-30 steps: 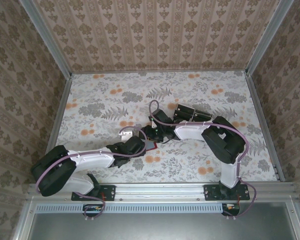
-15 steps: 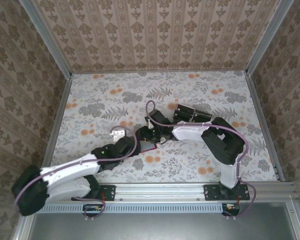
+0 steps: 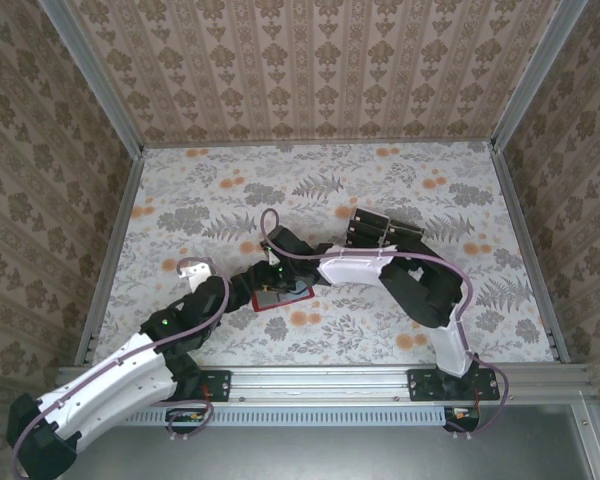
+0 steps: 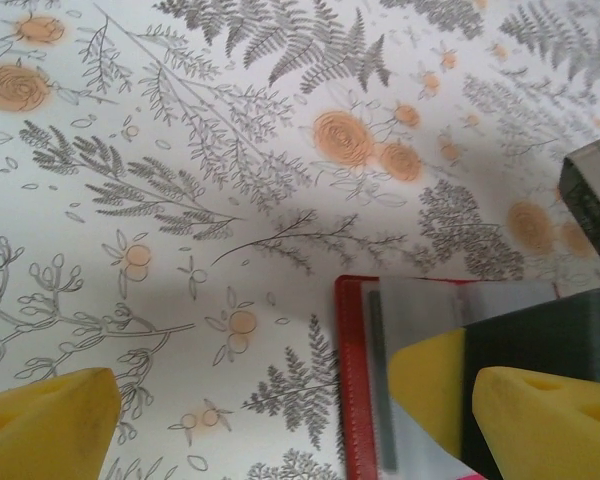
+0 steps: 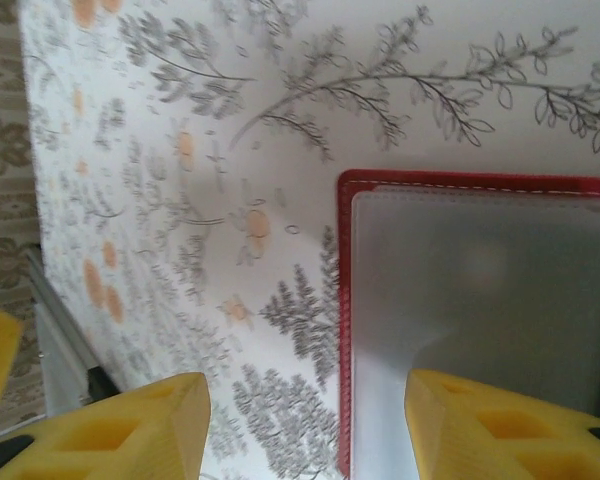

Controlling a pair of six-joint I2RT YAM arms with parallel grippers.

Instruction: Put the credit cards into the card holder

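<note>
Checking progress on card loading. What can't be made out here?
Top view: the card holder, too small to show any cards inside.
Top view: black stack, partly behind the right arm, too small to count.
Left wrist view: dark slab over the card holder, cut off by the edge.
Right wrist view: frosted pocket blurred.

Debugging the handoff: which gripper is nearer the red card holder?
Right. The right gripper is over the card holder, one finger above its clear pocket. The left gripper sits beside it, off its left edge in the top view.
</note>
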